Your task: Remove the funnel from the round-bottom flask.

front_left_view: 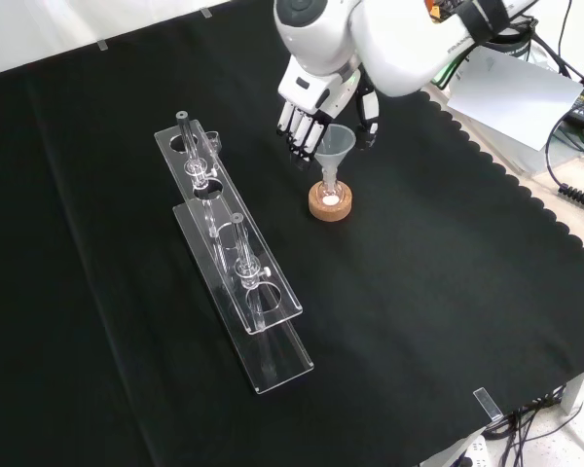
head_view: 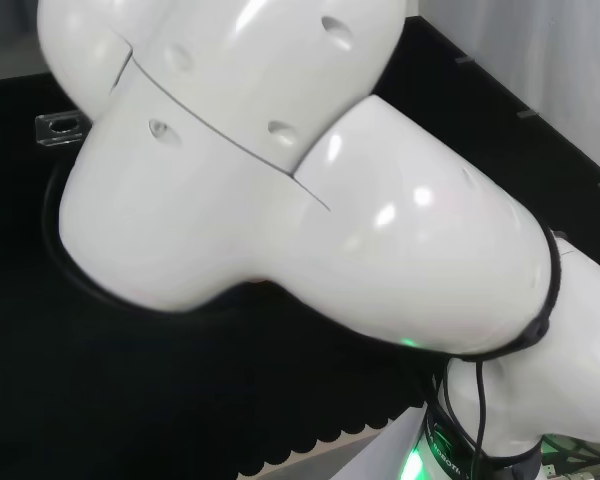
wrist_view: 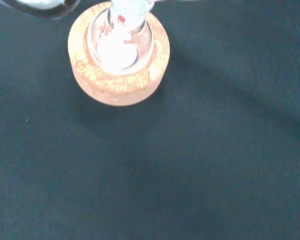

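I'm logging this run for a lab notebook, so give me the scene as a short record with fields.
funnel: clear funnel upright in the flask's neck
flask: round-bottom flask seated in its stand
stand: cork ring on the black cloth
hand: hand at the funnel's upper left in the front view, fingers pointing down; contact unclear
other ware: clear rack with glassware, left of the flask in the front view
task state: funnel not yet removed

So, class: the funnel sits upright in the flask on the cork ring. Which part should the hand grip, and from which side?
Probably the funnel's wide cone, from above and behind, where the hand hovers in the front view. Its narrow stem goes down into the flask on the cork ring, so a straight upward lift should free it.
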`<state>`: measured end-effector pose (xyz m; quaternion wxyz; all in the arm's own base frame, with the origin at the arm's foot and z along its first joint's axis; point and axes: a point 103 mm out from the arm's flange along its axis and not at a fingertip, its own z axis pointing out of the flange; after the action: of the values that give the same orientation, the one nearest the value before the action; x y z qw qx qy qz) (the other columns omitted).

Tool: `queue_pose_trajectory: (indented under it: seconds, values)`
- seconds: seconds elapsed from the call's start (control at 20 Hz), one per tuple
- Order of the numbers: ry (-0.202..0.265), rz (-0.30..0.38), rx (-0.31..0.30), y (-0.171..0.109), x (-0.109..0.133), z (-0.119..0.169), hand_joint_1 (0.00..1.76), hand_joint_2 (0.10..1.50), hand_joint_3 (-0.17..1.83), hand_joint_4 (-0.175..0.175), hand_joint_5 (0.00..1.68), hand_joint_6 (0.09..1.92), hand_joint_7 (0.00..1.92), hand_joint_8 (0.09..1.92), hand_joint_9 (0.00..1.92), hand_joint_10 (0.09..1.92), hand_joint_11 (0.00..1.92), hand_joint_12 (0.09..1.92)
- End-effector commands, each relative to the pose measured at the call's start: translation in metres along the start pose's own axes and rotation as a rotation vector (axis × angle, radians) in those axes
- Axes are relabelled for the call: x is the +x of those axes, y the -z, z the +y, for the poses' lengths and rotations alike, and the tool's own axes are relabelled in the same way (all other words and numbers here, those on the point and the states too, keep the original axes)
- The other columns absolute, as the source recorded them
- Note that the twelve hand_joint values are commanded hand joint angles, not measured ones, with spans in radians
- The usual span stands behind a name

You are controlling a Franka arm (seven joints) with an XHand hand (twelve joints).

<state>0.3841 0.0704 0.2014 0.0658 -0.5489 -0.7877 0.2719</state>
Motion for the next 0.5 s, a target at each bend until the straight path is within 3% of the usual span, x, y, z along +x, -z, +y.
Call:
queue_pose_trajectory:
  seconds: [0.05,0.2,0.5]
  values:
    - [-0.030,-0.067,-0.079,0.017,-0.003,-0.007,0.81,0.72,0.55,-0.005,0.73,0.17,0.50,0.60,0.86,0.48,0.59,1.30]
    - [0.003,-0.044,-0.052,0.026,-0.005,-0.009,0.81,0.72,0.56,-0.001,0.76,0.27,0.52,0.58,0.89,0.44,0.60,1.29]
    - [0.027,-0.038,0.000,0.044,-0.007,-0.017,0.81,0.71,0.58,-0.003,0.68,0.52,0.50,0.59,0.89,0.41,0.59,1.29]
